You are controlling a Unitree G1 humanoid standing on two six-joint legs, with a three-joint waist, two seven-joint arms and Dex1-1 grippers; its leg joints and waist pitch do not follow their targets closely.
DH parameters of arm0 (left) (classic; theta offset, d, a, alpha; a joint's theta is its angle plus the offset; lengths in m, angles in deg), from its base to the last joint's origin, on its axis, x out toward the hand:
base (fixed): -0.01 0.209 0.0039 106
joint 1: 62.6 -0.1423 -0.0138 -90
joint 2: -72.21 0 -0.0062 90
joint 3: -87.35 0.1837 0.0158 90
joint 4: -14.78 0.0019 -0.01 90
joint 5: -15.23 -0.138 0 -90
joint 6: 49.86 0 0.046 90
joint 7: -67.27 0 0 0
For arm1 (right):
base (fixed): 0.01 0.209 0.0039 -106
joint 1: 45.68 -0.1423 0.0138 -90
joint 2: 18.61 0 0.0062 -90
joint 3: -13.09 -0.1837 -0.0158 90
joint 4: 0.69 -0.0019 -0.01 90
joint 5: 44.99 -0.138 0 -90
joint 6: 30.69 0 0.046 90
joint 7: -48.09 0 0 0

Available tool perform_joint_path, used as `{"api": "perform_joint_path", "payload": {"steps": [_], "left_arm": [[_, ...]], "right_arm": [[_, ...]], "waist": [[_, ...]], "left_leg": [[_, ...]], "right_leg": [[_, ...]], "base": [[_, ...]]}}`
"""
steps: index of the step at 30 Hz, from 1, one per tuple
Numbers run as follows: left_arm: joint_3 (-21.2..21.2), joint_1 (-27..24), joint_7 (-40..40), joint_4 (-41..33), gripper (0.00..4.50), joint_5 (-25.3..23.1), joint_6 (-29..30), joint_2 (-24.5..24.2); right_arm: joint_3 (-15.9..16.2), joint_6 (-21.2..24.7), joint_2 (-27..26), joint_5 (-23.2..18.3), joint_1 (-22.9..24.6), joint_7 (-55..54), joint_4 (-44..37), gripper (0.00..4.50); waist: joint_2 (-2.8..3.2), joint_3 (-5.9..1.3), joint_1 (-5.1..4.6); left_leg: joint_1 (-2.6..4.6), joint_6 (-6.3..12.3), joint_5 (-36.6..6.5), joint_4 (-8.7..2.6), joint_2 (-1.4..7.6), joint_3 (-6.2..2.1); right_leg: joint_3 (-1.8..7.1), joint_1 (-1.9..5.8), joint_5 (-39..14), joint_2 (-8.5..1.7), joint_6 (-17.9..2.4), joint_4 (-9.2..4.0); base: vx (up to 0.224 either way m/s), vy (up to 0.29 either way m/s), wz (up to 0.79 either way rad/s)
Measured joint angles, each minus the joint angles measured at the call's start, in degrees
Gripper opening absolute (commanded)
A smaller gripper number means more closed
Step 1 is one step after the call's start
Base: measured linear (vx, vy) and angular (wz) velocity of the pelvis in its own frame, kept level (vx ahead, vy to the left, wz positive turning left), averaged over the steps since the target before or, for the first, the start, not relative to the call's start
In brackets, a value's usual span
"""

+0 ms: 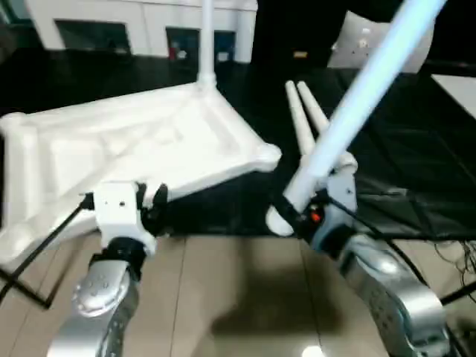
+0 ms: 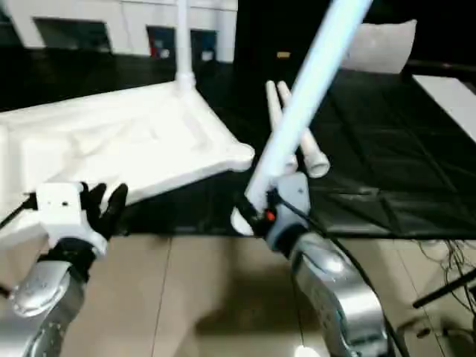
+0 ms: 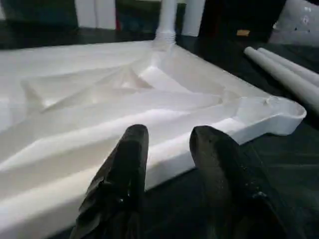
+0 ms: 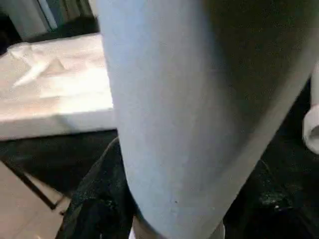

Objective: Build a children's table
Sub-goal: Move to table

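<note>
The white tabletop lies underside up on a black surface, its ribs showing. One white leg stands upright in the far corner socket. The near right corner socket holds nothing. Two more legs lie side by side on the black surface to the tabletop's right. My right gripper is shut on a fourth leg near its lower end, and the tube slants up and to the right. My left gripper stands open with nothing in it, just in front of the tabletop's near edge.
White cabinets with dark openings line the back. A pale bag-like object sits at the back right. Cables trail at the right over the tiled floor. A black strut crosses at the lower left.
</note>
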Motion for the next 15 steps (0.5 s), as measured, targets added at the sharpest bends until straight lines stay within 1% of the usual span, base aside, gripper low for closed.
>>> {"api": "perform_joint_path", "payload": {"steps": [1,2,3,4,5,6,7,8,9,10,11,12,13,14,15], "left_arm": [[0.21,0.18,-0.14,0.28,1.75,-0.02,-0.04,0.05],[1.37,0.23,-0.56,0.63,1.75,0.06,-0.02,0.71],[2.11,0.21,-0.87,0.67,1.75,0.16,-0.02,0.71],[2.08,0.2,-0.98,0.64,1.75,0.19,-0.02,0.64],[1.86,0.37,-0.99,0.53,1.75,0.19,-0.07,0.42],[1.68,0.43,-0.99,0.4,1.75,0.19,-0.16,0.3],[1.58,0.54,-0.99,0.37,1.75,0.19,-0.27,0.19],[1.34,0.31,-0.97,0.37,1.75,0.16,-0.44,-0.16],[0.6,0.23,-0.91,0.49,1.75,0.02,-0.45,-0.62],[-0.34,0.5,-0.87,0.69,1.75,-0.08,-0.44,-1.12],[-0.87,0.57,-0.86,1.24,1.75,-0.12,-0.41,-1.11],[-0.71,0.74,-0.98,1.29,1.75,-0.13,-0.34,-1.19],[-0.5,1.27,-1.12,1.27,1.75,-0.12,-0.35,-1.45],[-0.26,2.07,-1.28,1.14,1.75,-0.12,-0.36,-1.84],[-0.06,2.37,-1.42,0.96,1.75,-0.12,-0.43,-2.05]], "right_arm": [[-0.23,-0.04,0.42,0.04,0.32,0.05,-0.01,1.89],[-0.94,0.02,1.21,0.11,0.8,0.03,0.34,1.89],[-1.31,0.09,1.45,0.23,0.83,-0.02,0.55,1.89],[-1.6,0.08,1.42,0.3,0.75,-0.2,0.52,1.89],[-1.58,0.02,1.37,0.3,0.48,-0.22,0.24,1.89],[-1.49,-0.04,1.23,0.29,0.28,-0.22,0.11,1.89],[-1.39,-0.07,1.09,0.28,0.14,-0.21,-0.06,1.89],[-0.97,-0.09,0.74,0.28,0.07,-0.17,0.21,1.89],[0.32,-0.01,-0.26,0.12,0.02,0.07,0.27,1.89],[1.45,0.02,-0.3,-0.06,-0.34,0.6,0.17,1.89],[1.92,0.05,-0.25,-0.06,-0.56,0.94,0.17,1.89],[1.85,0.04,0.01,0.01,-0.53,0.93,0.12,1.89],[1.66,0.04,0.36,0.12,-0.49,0.86,0.12,1.89],[1.11,0.01,0.46,0.22,-0.39,0.78,0.12,1.89],[0.94,-0.04,0.47,0.3,-0.29,0.69,0.04,1.89]], "waist": [[-0.41,0.2,0.22],[0.0,0.49,1.37],[0.12,0.61,2.07],[0.05,0.67,2.63],[0.78,0.58,3.28],[1.8,0.63,3.63],[3.64,0.68,3.73],[4.94,0.95,3.87],[4.54,1.06,3.37],[3.41,1.02,2.97],[2.98,0.91,2.08],[2.94,0.85,1.59],[2.72,0.76,0.39],[1.98,0.76,-0.61],[0.82,0.72,-1.15]], "left_leg": [[-0.25,1.59,-1.12,1.29,-0.39,0.06],[-1.19,6.98,-1.61,5.48,-0.63,-0.71],[-3.18,7.44,-1.16,9.28,-1.13,-1.26],[-4.68,6.96,-0.86,10.17,-1.76,-1.26],[-6.38,4.66,0.56,8.3,-1.64,-1.27],[-7.2,3.54,1.85,5.31,-0.87,-1.22],[-7.21,3.49,3.25,1.46,0.32,-1.23],[-6.33,1.36,6.91,1.56,1.52,-1.83],[-6.23,1.38,6.19,1.7,0.87,-2.05],[-6.19,1.84,5.95,1.69,0.45,-1.94],[-5.97,2.19,5.48,1.78,0.21,-2.1],[-5.84,2.65,5.22,1.8,-0.43,-3.01],[-5.82,2.84,5.1,1.81,-1.24,-4.0],[-5.73,3.1,4.88,1.8,-2.51,-4.62],[-5.77,3.07,4.81,1.79,-4.12,-4.91]], "right_leg": [[0.53,0.81,-0.63,0.04,0.73,1.03],[0.96,2.28,-1.15,0.69,-0.1,0.41],[0.96,3.37,-1.09,0.88,-0.22,-0.55],[0.92,4.63,-1.06,0.98,-0.19,-1.54],[0.38,6.45,-1.08,1.69,-0.26,-2.97],[-0.58,7.72,-1.27,2.52,-0.47,-3.86],[-1.81,9.11,-1.68,3.83,-0.42,-4.74],[-2.48,10.87,-2.57,4.63,-0.01,-4.67],[-2.77,10.66,-3.58,4.18,-0.61,-3.74],[-2.39,9.32,-4.05,3.67,-1.09,-1.63],[-1.88,6.62,-4.03,3.65,-0.2,2.21],[-1.67,4.79,-3.62,3.5,0.66,3.94],[-1.32,3.08,-3.25,3.47,1.31,4.11],[0.2,1.07,-2.59,3.11,2.03,2.79],[1.62,0.82,0.15,1.92,2.25,-0.35]], "base": [[0.062,-0.054,0.11],[0.134,-0.067,0.0],[0.134,-0.067,0.0],[0.145,-0.054,-0.17],[0.133,-0.016,-0.1],[0.133,-0.016,-0.1],[0.141,0.059,0.06],[0.196,0.091,-0.01],[0.196,0.091,-0.01],[0.221,0.041,-0.13],[0.166,0.015,0.03],[0.166,0.015,0.03],[0.121,0.01,0.36],[0.097,-0.025,0.63],[0.097,-0.025,0.63]]}}
